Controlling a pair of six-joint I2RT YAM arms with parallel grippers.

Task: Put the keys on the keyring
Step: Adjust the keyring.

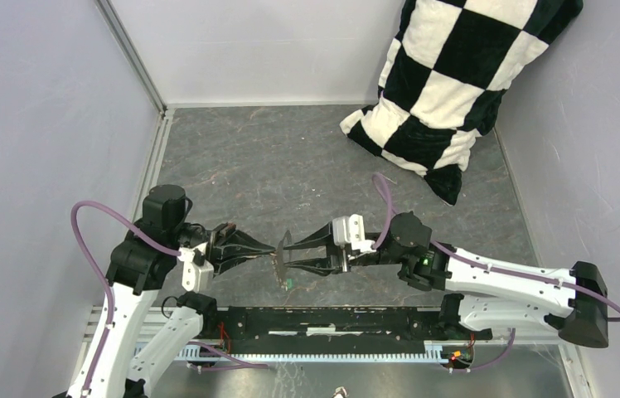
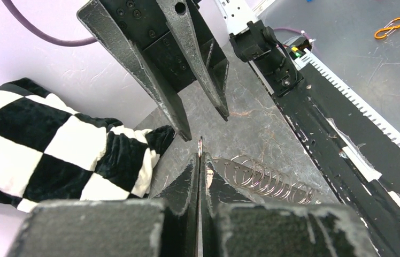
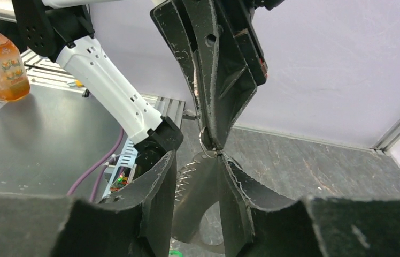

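At the lower centre of the top view, the keyring is pinched by its thin edge between the pressed-together fingers of the left gripper. It is straddled by the right gripper, whose fingers are spread to either side. The green key is seen dangling just beneath (the red one cannot be found). If the ring is nudged sideways while the right fingers close, so narrow a pinch could be lost and the ring twisted free or dropped.
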